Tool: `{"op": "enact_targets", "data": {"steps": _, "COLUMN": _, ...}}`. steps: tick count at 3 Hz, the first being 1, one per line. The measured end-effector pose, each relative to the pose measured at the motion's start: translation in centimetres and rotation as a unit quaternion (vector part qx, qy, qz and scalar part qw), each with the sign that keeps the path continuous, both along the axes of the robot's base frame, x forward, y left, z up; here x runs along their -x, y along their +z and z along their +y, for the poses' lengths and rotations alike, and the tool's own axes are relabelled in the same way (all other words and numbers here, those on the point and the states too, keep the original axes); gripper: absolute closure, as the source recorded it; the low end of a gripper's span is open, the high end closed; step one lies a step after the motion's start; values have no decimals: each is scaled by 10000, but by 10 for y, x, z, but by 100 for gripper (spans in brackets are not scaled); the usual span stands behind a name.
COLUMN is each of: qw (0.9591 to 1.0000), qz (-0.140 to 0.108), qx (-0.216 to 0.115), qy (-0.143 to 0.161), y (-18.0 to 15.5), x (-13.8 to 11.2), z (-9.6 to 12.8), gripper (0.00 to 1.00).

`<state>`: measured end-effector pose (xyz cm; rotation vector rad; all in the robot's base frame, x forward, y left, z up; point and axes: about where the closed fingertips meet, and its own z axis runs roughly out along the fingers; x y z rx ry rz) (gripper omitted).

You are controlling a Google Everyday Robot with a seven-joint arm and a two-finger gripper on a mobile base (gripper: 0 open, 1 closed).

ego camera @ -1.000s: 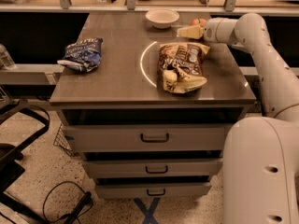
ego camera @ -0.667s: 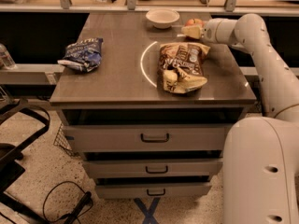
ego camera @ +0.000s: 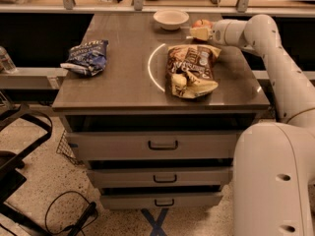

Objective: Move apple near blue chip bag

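Your table (ego camera: 123, 90) (grey top, drawers beneath) carries four items. Blue chip bag (ego camera: 86, 57): near the left edge. White bowl (ego camera: 171, 18): far edge. Apple (ego camera: 201, 22): just right of the bowl. Brown and yellow snack bag (ego camera: 192, 70): right of centre. You have the gripper (ego camera: 199, 32) over the far right, at the apple.

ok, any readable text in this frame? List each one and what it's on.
No text can be quoted here.
blue chip bag: white lettering, not legible.
brown and yellow snack bag: pale lettering, not legible.
white bowl, apple, drawers: no text seen.
tool, at the far right of the table beside the apple: no marking seen.
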<state>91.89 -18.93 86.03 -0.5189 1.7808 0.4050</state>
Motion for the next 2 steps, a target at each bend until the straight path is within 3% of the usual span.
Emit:
{"op": "enact_targets", "data": {"steps": 1, "qw": 10000, "qz": -34, "qx": 20, "qy": 41, "y": 5, "x": 0, "z": 1, "gripper": 100}}
{"op": "enact_targets", "data": {"steps": 2, "qw": 9988, "qz": -266, "qx": 391, "qy": 149, "y": 50, "x": 14, "z": 1, "gripper": 100}}
